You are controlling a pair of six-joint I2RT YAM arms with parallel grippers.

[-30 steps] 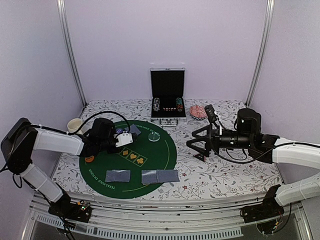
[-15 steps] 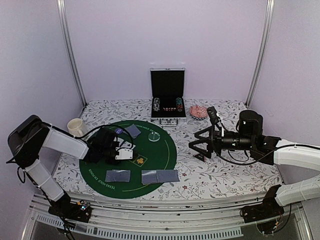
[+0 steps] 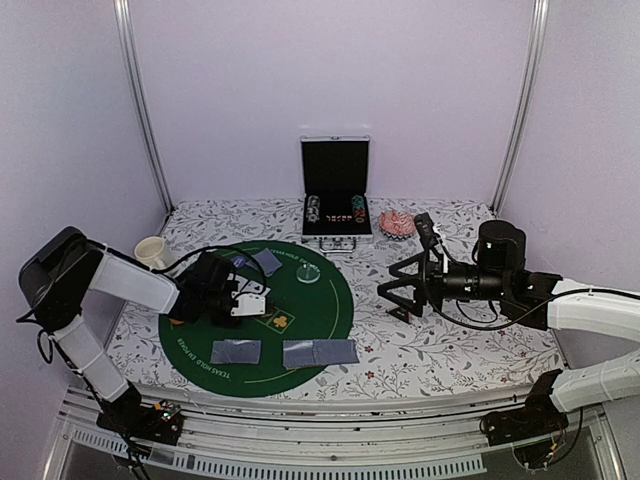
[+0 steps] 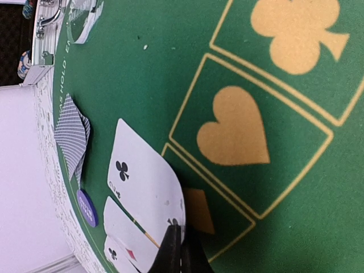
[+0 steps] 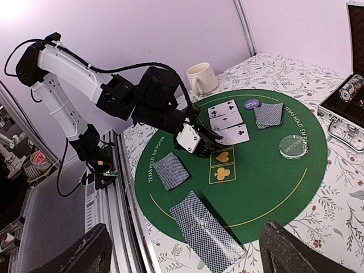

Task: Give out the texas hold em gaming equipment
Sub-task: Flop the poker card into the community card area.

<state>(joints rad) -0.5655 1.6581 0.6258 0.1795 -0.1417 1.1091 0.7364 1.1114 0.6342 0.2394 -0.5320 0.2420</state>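
Observation:
Three face-up cards lie in a row on the green mat (image 3: 320, 310). My left gripper (image 4: 181, 250) is shut on the corner of the nearest one, a club card (image 4: 142, 182), low over the mat (image 5: 267, 182). Beside them are a dark blue disc (image 4: 87, 206) and a fanned pair of face-down cards (image 4: 72, 133). More grey-blue card stacks (image 3: 236, 351) (image 3: 320, 351) rest at the mat's near edge. A pale clear disc (image 3: 311, 274) lies near the mat's back right edge and an orange disc (image 3: 178, 319) at its left rim. My right gripper (image 3: 400, 288) hovers open and empty off the mat's right side.
An open aluminium case (image 3: 335, 195) with stacked chips stands at the back centre, with a reddish patterned dish (image 3: 396, 222) to its right. A white mug (image 3: 149, 250) sits behind the left arm. The floral tablecloth (image 3: 450, 350) surrounds the mat.
My left gripper has moved down to the mat with the club card, beside the other face-up cards. The right arm has barely shifted.

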